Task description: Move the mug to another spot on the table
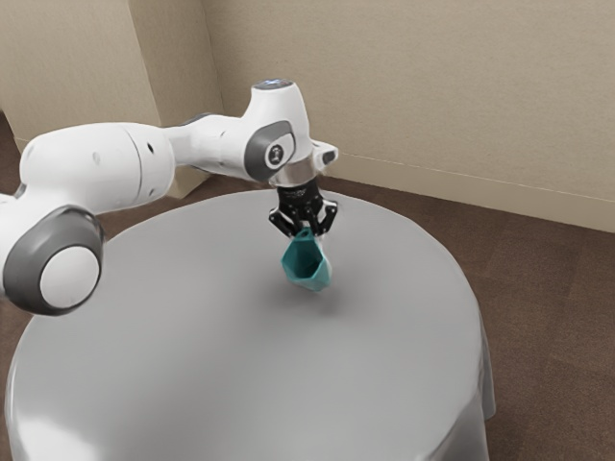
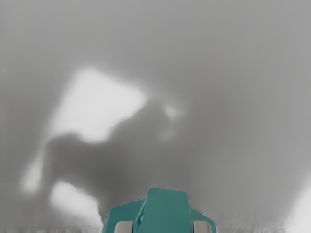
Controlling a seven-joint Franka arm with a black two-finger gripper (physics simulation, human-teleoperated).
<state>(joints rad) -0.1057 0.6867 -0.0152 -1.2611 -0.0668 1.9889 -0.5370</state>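
Note:
A teal mug hangs tilted just above the round grey table, near the table's middle toward the back. My black gripper points straight down from above and is shut on the mug's upper edge. In the wrist view the teal mug sits right under my hand, with pale pads against it on either side. Beneath it the grey table shows my arm's shadow and bright reflected patches.
The table top spreads wide toward the front and toward the exterior view's left and right. Brown floor lies beyond its edge, and a beige wall stands behind. My white arm reaches in from the exterior view's left.

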